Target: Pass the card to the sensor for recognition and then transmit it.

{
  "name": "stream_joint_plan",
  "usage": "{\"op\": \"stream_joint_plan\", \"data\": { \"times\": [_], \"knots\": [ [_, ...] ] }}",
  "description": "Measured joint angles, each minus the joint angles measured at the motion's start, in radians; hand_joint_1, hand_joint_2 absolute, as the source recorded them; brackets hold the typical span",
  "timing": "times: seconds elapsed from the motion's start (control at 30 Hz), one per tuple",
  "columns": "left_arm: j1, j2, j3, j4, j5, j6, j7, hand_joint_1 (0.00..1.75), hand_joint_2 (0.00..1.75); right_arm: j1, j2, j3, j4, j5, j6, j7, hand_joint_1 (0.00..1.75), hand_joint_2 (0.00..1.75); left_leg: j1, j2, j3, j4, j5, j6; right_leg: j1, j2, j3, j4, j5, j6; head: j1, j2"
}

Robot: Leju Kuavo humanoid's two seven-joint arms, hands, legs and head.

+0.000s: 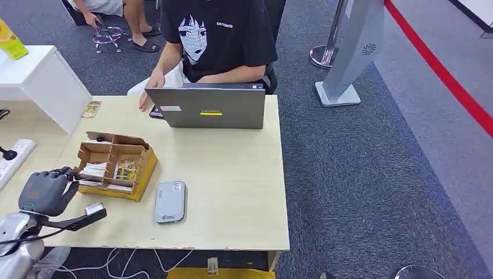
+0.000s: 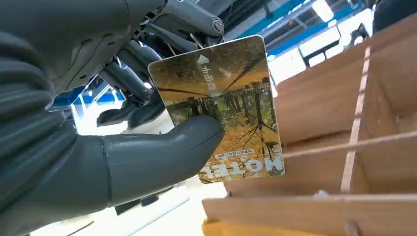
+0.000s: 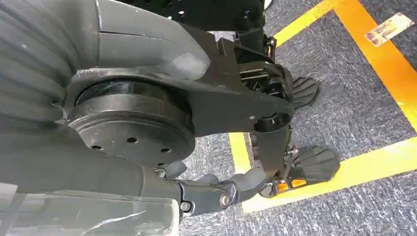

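Left hand (image 2: 98, 147) fingers pinch the card (image 2: 223, 105), printed with autumn trees; right hand's fingers: cannot tell.

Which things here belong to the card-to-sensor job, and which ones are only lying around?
For the job:
- card, held in the left hand
- grey sensor on the table
- cardboard box with compartments holding cards

Lying about:
- laptop
- loose card at the table's far left
- power strip

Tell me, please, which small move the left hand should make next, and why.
Probably carry the card across to the grey sensor: the left hand already pinches the card beside the cardboard box, and the sensor lies bare on the table.
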Motion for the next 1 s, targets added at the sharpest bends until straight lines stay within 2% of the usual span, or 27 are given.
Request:
{"op": "stream_joint_plan", "data": {
  "times": [0.17,0.37,0.47,0.57,0.73,0.87,1.0],
  "knots": [
    [-0.011,-0.022,0.0,-0.03,0.009,0.111,-0.007,1.75,1.75,-0.001,0.002,0.002,0.0,0.002,-0.005,0.002,0.0,1.75,0.0,0.0,0.0,0.0,0.0,0.0,0.0,0.0,0.0,0.0,0.0,0.0,0.0,0.0],
    [-0.035,-0.048,0.002,-0.069,-0.008,0.122,0.012,1.75,1.75,-0.004,0.006,0.008,0.0,0.008,-0.006,0.002,0.0,1.75,0.0,0.0,0.0,0.001,0.0,0.0,0.0,0.0,0.0,0.0,0.001,0.0,0.0,0.0],
    [-0.046,-0.082,0.036,-0.117,-0.026,0.127,-0.001,1.75,1.75,-0.005,0.006,0.014,0.0,0.014,-0.008,0.004,0.0,1.75,0.0,-0.001,0.0,0.001,0.001,0.001,0.0,-0.001,-0.002,0.0,0.001,0.0,0.0,0.0],
    [-0.104,-0.116,0.053,-0.154,-0.025,0.106,0.033,1.75,1.75,-0.006,0.008,0.023,0.0,0.02,-0.008,0.008,0.0,1.75,0.0,-0.001,-0.001,0.002,0.001,0.001,0.0,-0.001,0.0,0.0,0.001,0.001,0.0,0.0],
    [-0.242,-0.167,0.053,-0.162,0.003,0.027,0.093,1.75,1.75,-0.009,0.013,0.03,0.0,0.034,-0.008,0.021,0.0,1.75,0.0,-0.001,-0.002,0.002,0.003,0.002,0.0,-0.001,0.0,0.0,0.003,0.002,0.0,0.0],
    [-0.327,-0.198,0.053,-0.14,0.01,0.011,0.101,1.75,1.75,-0.015,0.019,0.041,0.0,0.035,-0.01,0.026,0.0,1.75,0.0,0.0,-0.002,0.002,0.003,0.002,0.0,0.0,-0.001,0.0,0.004,0.002,0.0,0.0],
    [-0.359,-0.217,0.053,-0.122,0.01,0.014,0.101,1.75,1.75,-0.016,0.021,0.045,0.0,0.035,-0.01,0.026,0.0,1.75,0.0,0.0,-0.002,0.002,0.003,0.002,0.0,0.0,-0.001,0.0,0.005,0.002,0.0,0.0]
  ]
}}
